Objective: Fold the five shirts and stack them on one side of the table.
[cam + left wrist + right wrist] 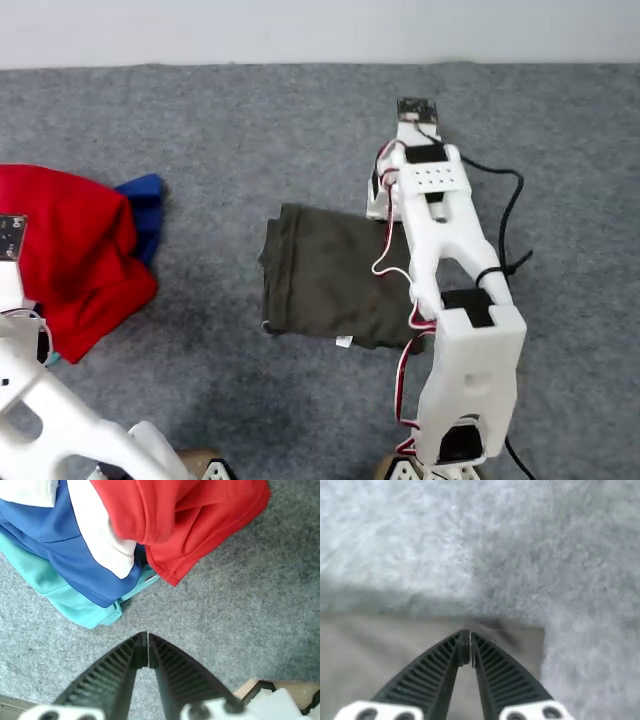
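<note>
Your right tool, closed, sat over the olive shirt, hem just ahead of its tips; you likely needed to open wide and pinch both layers there.

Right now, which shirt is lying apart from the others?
The olive-green shirt, alone in the middle; the red shirt, blue shirt, white shirt and teal shirt are heaped together.

The right arm is extended away from its base at the near edge, wrist bent downward, and the right tool has its jaws pressed together. The left arm sits folded at the near left corner, with the left tool likewise closed and pointing down.
</note>
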You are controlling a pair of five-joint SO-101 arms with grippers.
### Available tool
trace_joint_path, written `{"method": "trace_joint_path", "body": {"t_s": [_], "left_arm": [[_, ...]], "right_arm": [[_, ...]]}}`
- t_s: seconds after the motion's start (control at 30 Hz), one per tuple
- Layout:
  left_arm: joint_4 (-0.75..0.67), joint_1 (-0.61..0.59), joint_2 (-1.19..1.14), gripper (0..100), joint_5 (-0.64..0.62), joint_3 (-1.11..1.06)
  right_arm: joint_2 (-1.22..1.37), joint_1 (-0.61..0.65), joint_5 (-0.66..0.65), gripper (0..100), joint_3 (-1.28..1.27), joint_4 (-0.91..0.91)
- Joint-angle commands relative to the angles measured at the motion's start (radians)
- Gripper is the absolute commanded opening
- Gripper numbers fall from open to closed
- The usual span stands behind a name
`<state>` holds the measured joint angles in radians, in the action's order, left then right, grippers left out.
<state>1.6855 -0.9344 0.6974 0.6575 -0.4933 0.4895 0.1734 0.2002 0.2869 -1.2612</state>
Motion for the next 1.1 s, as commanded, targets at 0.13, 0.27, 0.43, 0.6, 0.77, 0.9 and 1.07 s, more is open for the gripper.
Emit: {"method": "trace_joint_path", "body": {"t_s": [0.13, 0.27, 0.43, 0.6, 0.77, 0.9, 1.07], "left_arm": [[-0.026, 0.0, 0.017, 2, 0.008, 0.005], [-0.026, 0.0, 0.017, 2, 0.008, 0.005], [-0.026, 0.002, 0.017, 2, 0.008, 0.005], [-0.026, 0.002, 0.017, 2, 0.008, 0.005], [-0.026, 0.002, 0.017, 2, 0.008, 0.005], [-0.026, 0.002, 0.017, 2, 0.008, 0.004], [-0.026, 0.002, 0.017, 2, 0.008, 0.004]], "right_arm": [[-0.153, 0.09, 0.153, 4.1, 0.08, -0.318], [-0.151, 0.124, 0.322, 25.7, 0.075, -0.467], [-0.165, 0.185, 0.348, 39.6, 0.058, -0.532], [-0.16, 0.193, 0.351, 35.1, -0.035, -0.467], [-0.173, 0.176, 0.351, 35.2, -0.25, -0.308], [-0.202, 0.166, 0.351, 35.2, -0.404, -0.174], [-0.203, 0.163, 0.351, 35.2, -0.549, -0.012]]}}
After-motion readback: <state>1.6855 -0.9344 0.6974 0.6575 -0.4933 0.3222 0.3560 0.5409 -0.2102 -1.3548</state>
